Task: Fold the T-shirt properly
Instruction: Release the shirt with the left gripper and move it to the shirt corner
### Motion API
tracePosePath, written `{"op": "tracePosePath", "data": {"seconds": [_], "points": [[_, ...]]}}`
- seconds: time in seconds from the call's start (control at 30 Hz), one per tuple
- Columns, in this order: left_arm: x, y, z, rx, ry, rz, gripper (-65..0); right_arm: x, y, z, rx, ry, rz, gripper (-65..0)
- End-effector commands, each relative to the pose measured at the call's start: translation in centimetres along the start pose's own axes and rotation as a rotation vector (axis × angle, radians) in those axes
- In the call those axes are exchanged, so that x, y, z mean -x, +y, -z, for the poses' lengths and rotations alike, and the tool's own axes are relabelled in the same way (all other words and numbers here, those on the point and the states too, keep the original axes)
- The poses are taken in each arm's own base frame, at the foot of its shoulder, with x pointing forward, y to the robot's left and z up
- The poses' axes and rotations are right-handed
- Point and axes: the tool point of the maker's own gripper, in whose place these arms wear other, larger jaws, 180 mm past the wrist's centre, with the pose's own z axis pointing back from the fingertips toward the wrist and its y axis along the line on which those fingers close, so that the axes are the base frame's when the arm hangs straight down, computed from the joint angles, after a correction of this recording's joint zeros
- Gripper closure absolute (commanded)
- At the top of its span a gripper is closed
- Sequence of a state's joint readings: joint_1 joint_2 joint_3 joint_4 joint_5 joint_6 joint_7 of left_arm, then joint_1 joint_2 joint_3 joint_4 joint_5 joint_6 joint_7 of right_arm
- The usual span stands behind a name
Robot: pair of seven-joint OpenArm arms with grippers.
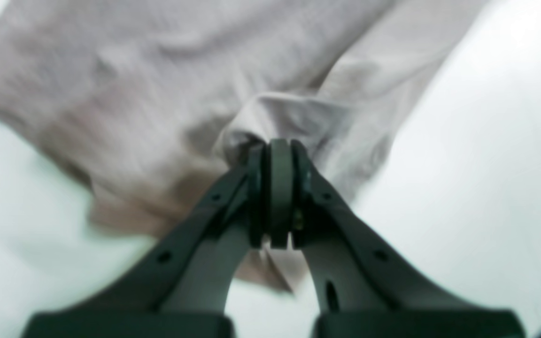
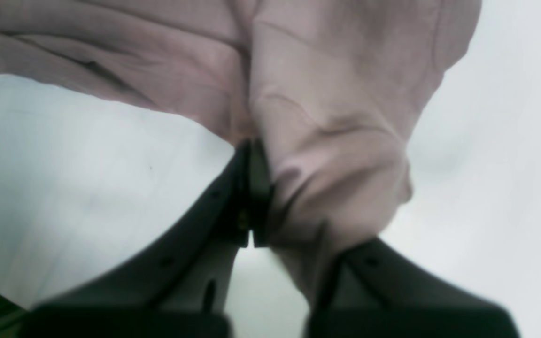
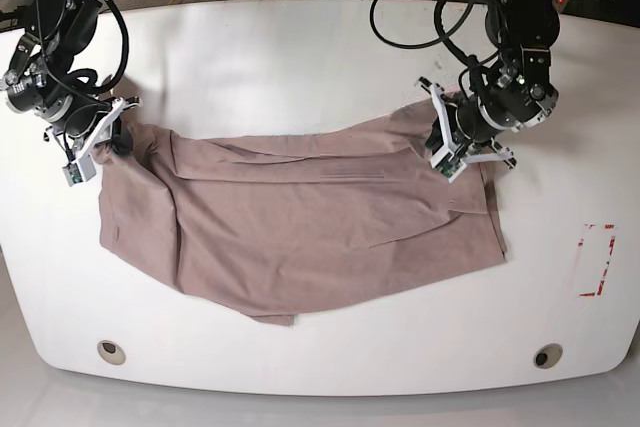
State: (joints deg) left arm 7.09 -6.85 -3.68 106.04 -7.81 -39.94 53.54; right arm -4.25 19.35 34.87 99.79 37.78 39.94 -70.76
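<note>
Lying spread across the white counter point(image 3: 300, 47), the T-shirt point(image 3: 300, 232) is pinched at two opposite ends. The left jaws point(image 1: 275, 150) are seen fully closed on a bunched fold of the cloth, with the rest of the fabric stretching away beyond their tips. The right jaws point(image 2: 251, 150) are likewise clamped tight on a gathered edge, and cloth is draped over one finger. Between the two sets of jaws the garment is laid wrinkled and partly folded over itself.
</note>
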Motion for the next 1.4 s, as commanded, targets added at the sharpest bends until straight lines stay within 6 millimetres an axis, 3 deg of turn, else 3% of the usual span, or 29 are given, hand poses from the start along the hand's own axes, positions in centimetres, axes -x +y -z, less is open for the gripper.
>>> {"op": "tracePosePath", "data": {"seconds": [0.0,0.27,0.43,0.63,0.83,0.97,1.1,1.17,1.37], "points": [[0.4,-0.9,-1.6,0.001,-0.014,0.033,0.0,-1.4,0.0,-0.4,0.002,-0.05,-0.012,0.0],[5.7,-4.6,-3.9,0.064,0.1,0.038,0.0,-1.0,0.8,0.1,-0.017,-0.051,0.006,0.0],[9.2,-5.9,-5.0,0.089,0.185,0.008,0.0,-0.9,1.2,0.4,-0.023,-0.051,0.016,0.0],[11.6,-3.1,-6.7,-0.005,0.236,-0.056,-1.1,-0.9,1.4,0.4,-0.03,-0.054,0.018,0.0],[13.8,-0.7,-8.3,-0.075,0.344,-0.082,-23.1,-0.9,1.4,0.5,-0.031,-0.053,0.017,0.0],[13.9,2.0,-9.0,-0.125,0.374,-0.043,-31.8,-0.9,1.4,0.5,-0.032,-0.052,0.017,0.0],[14.2,4.9,-10.8,-0.184,0.367,-0.059,-27.4,-0.8,1.5,0.4,-0.031,-0.048,0.015,0.0],[13.4,6.1,-11.7,-0.195,0.304,-0.105,-25.7,-0.8,1.5,0.4,-0.031,-0.049,0.013,0.0],[11.7,6.8,-12.9,-0.144,0.211,-0.135,-26.1,-0.1,1.6,0.5,-0.035,-0.033,0.022,0.0]]}}
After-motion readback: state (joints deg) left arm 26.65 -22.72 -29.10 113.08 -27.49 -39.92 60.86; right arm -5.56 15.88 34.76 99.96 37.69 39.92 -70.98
